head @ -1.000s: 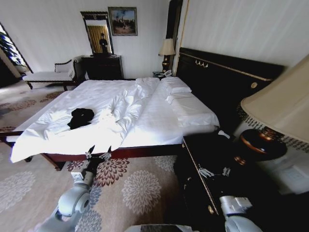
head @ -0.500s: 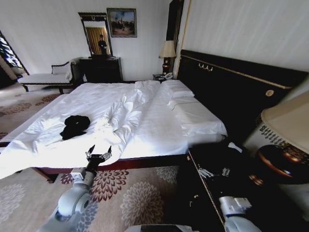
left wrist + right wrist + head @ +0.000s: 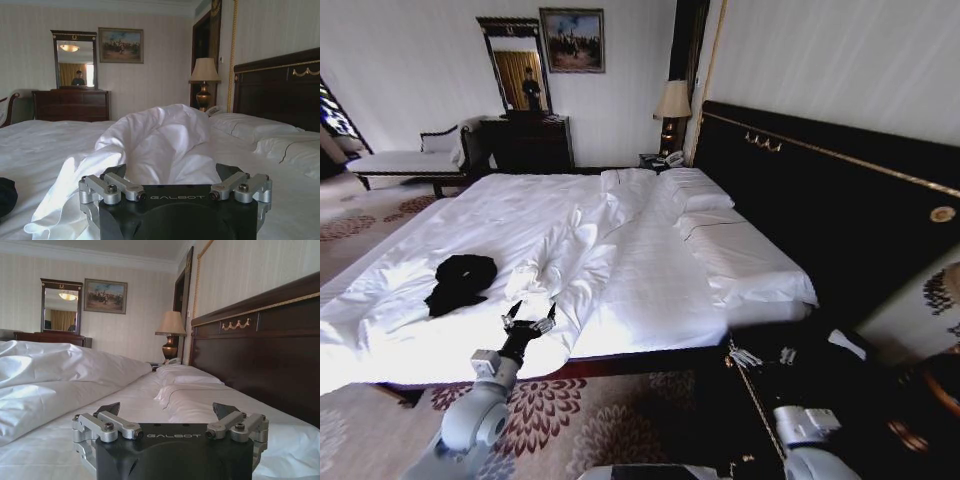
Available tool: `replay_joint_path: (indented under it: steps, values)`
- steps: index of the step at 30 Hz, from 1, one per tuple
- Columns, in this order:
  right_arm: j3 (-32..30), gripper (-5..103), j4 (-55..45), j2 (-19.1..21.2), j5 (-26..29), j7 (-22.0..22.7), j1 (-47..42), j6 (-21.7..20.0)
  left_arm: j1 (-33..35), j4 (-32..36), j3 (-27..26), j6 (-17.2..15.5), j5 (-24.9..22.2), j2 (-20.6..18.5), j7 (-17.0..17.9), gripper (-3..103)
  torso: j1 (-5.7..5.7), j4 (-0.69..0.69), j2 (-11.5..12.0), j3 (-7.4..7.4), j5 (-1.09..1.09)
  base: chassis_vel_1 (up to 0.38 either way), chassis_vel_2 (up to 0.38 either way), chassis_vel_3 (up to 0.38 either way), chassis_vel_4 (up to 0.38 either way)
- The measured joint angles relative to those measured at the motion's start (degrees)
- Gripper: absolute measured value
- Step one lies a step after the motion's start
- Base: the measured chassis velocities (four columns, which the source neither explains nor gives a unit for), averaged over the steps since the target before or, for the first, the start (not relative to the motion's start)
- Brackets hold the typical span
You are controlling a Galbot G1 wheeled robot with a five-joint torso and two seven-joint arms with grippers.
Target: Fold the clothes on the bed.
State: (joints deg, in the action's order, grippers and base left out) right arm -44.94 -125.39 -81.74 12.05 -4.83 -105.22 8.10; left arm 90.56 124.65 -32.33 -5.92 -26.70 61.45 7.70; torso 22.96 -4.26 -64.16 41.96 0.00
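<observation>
The clothes (image 3: 458, 281) lie as a crumpled black heap on the near left part of the white bed (image 3: 650, 270); a dark edge of the clothes (image 3: 6, 196) also sits beside the rumpled duvet (image 3: 160, 140). My left gripper (image 3: 528, 318) hovers open over the bed's near edge, to the right of the clothes and apart from them. In its wrist view the left gripper (image 3: 171, 172) faces the duvet fold, holding nothing. My right gripper (image 3: 762, 355) is open at the bed's near right corner. In its own view the right gripper (image 3: 167, 410) looks along the sheet toward the pillows (image 3: 187, 377).
A tall dark headboard (image 3: 820, 190) runs along the bed's right side. A dark nightstand (image 3: 800, 390) stands under my right arm. A dresser with mirror (image 3: 525, 140), a bench (image 3: 405, 162) and a lamp (image 3: 670, 105) line the far wall. Patterned carpet (image 3: 590, 420) lies before the bed.
The whole head view has shifted: the lampshade and lamp base at the right have slid out, and the bed sits nearer. Both grippers keep their places in the picture and stay open.
</observation>
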Motion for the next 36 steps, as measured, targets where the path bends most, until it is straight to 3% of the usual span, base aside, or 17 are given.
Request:
replay_joint_path:
  steps: [10,19,36]
  values:
    - [-0.08,100,-0.42,0.82,2.08,0.28,-0.32,-0.57,-0.11,0.14,0.10,1.38,-0.16,0.34,-0.36,100,0.00,0.01,0.00,0.00,0.00,-0.161,0.169,0.173,-0.160]
    - [0.14,100,-0.17,1.19,2.00,3.15,0.17,-1.30,0.20,0.88,-0.31,2.55,-0.41,0.39,-1.35,100,-0.05,0.01,-0.01,-0.01,-0.01,-0.025,0.037,0.013,-0.037]
    - [1.52,100,-0.20,0.49,0.76,4.41,-0.21,-2.46,0.74,2.60,-2.70,2.81,-3.14,0.01,-1.31,100,-0.02,0.01,-0.01,-0.01,0.00,0.015,0.016,-0.011,-0.016]
